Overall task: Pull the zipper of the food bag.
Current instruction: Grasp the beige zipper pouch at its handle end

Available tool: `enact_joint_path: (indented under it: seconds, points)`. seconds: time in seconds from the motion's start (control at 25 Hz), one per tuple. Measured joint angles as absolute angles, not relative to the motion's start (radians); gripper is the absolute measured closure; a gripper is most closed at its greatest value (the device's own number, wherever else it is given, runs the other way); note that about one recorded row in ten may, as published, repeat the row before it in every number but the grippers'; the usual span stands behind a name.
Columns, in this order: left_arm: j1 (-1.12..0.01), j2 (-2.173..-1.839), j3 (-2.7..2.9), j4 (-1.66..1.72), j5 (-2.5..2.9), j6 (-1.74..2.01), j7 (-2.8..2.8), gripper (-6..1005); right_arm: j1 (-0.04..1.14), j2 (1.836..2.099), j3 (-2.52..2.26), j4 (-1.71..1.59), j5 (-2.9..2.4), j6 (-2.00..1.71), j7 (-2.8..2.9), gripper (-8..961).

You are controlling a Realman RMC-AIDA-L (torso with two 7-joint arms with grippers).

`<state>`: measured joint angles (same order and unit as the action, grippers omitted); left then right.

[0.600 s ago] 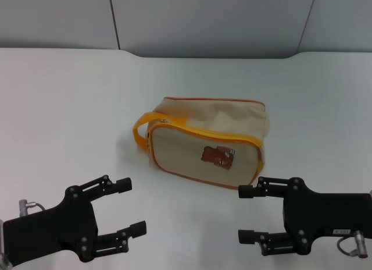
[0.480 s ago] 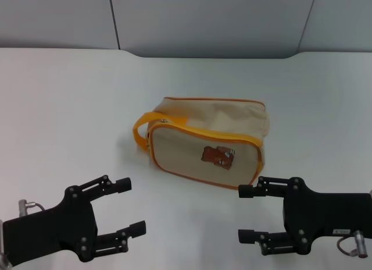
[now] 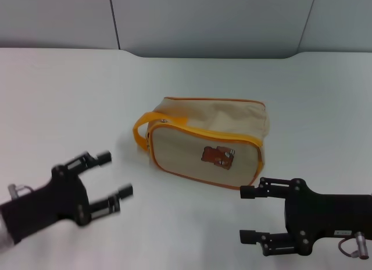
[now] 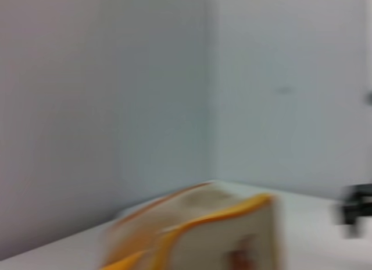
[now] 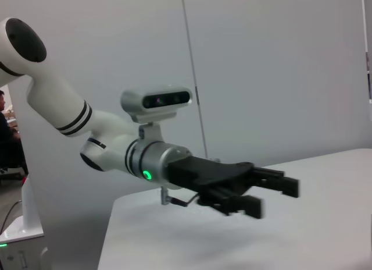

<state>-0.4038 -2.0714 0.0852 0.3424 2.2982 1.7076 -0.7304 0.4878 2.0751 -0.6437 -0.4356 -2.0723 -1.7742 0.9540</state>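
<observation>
On the white counter (image 3: 70, 95), mid-scene, you have the food bag (image 3: 204, 141) with its bear patch facing you and the zipper (image 3: 203, 132) along the orange-trimmed top edge. Your left claw (image 3: 110, 176) hangs beside it, fingers apart; your right claw (image 3: 246, 215) sits in front, also spread.

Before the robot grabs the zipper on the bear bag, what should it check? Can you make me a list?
1. Food bag resting flat on the table: ok.
2. Zipper along the orange top edge in view: ok.
3. Silver pull tab findable near the handle end: ok, though small.
4. Left end effector open, off the bag: ok.
5. Right end effector open, near the bag's front corner: ok.
6. Whether the zipper is fully closed: cannot tell.
</observation>
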Motion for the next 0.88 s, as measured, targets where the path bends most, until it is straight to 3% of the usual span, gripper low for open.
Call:
enact_joint_path:
  seconds: [0.88]
  points:
    - [-0.58, -2.08, -0.005, -0.011, 2.253, 1.213, -0.451, 246, 0.456, 2.069, -0.627, -0.437, -2.068, -1.754, 0.954, 191]
